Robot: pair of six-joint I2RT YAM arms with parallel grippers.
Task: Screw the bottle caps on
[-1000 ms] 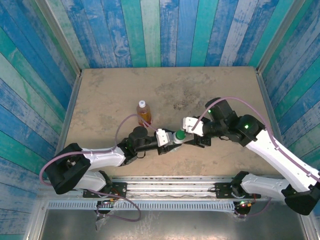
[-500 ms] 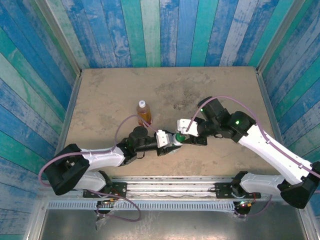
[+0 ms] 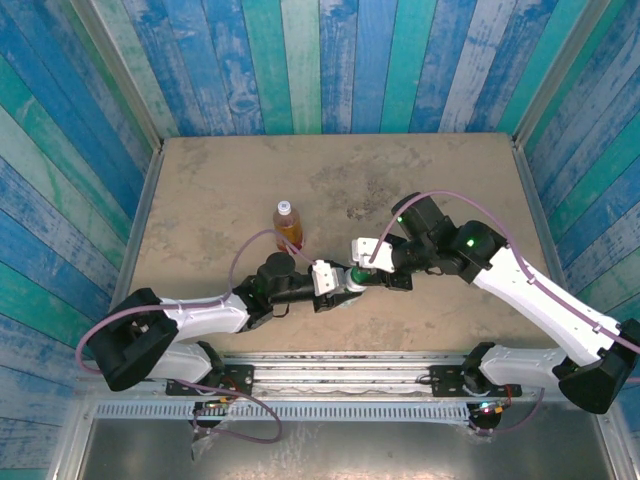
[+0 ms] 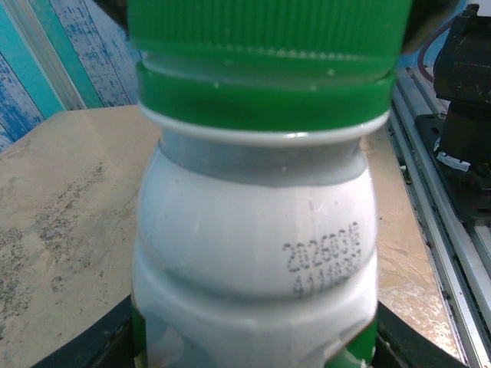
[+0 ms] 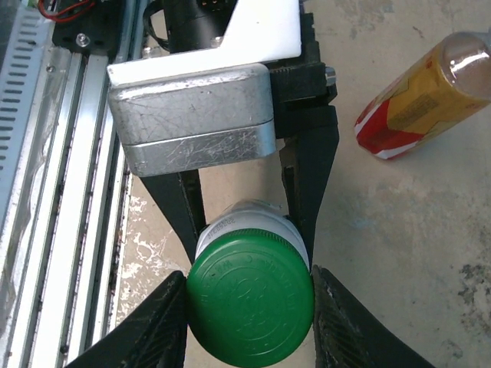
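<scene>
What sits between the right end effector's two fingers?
The green cap, on the white bottle gripped by the left end effector; the right wrist view shows it.

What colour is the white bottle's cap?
Green: the cap shows best in the right wrist view.

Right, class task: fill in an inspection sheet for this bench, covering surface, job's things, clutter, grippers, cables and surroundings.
Surface: tan table, stained and scuffed.
Job's things: white bottle upright, green cap on its neck; orange bottle stands apart, farther back, with a pale top.
Clutter: nothing seen.
Grippers: left gripper shut on the white bottle's body; right gripper fingers against both sides of the green cap.
Cables: purple cables loop off each arm.
Surroundings: blue-green plank walls; metal rail at the near edge.
</scene>
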